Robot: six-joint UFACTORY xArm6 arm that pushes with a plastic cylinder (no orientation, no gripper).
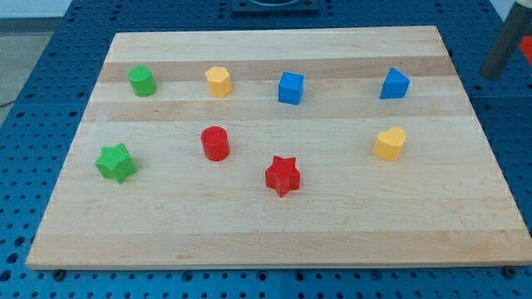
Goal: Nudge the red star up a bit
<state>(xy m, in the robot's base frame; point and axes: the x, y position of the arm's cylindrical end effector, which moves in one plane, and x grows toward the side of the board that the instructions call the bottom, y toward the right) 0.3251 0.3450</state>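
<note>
Red in colour, the star (283, 175) is found on the wooden counter (274, 237), slightly below and right of the frame's centre. Nothing is seen touching it. Up and to its left, near but apart, a red cylinder (215, 143) is set upright. Further left, in the lower left part of the frame, a green star (115, 163) is placed. To the right of the red star, well apart, a yellow heart-shaped block (390, 143) is seen.

Along the upper part of the counter a row of four blocks is laid out: a green cylinder-like block (142, 81) at the upper left, then a yellow block (219, 81) whose shape looks roughly hexagonal, then a blue cube (291, 87) almost straight above the red star, and at the upper right a blue block (395, 84) with a sloped top.

A blurred dark rod (505, 48) is visible at the upper right edge of the frame, beyond the counter's edge. It is my right gripper, and its tip can be made out, to the right of the blue block with the sloped top. The hand is only partly shown, and its state cannot be told.

The counter rests on a blue perforated surface (50, 108).
</note>
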